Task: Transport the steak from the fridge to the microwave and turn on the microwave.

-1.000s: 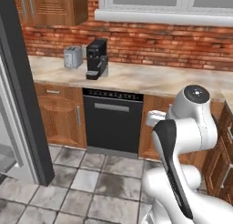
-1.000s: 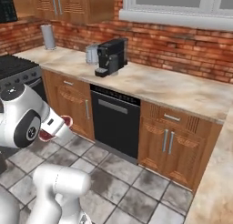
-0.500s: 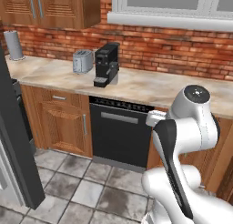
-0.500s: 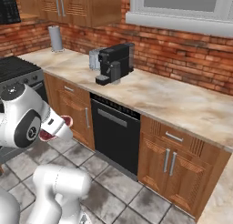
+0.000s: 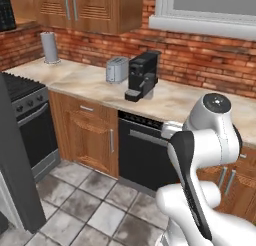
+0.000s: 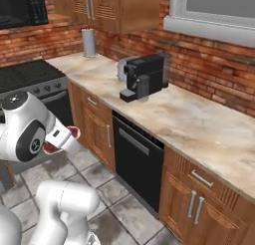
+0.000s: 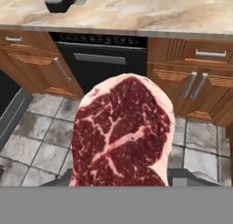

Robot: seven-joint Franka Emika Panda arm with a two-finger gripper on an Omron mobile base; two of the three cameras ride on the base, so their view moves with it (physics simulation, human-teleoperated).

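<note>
The steak (image 7: 122,132), a red slab with white marbling, stands upright between the jaws of my gripper (image 7: 122,181), which is shut on it. In the right base view a red edge of the steak (image 6: 56,145) peeks out beside the arm's white joint, low over the tiled floor. The black microwave (image 6: 22,7) hangs above the stove at the upper left, and its corner (image 5: 6,10) also shows in the left base view. A dark grey side of the fridge (image 5: 17,160) stands at the left edge.
A black stove (image 6: 30,77) sits under the microwave. On the marble counter (image 6: 199,124) stand a coffee machine (image 6: 144,77), a toaster (image 5: 117,70) and a paper towel roll (image 6: 88,42). A black dishwasher (image 7: 102,61) is set among wooden cabinets.
Both base views have swung left along the counter, so the base has moved. The stove and microwave have come into view. The steak stays in the gripper.
</note>
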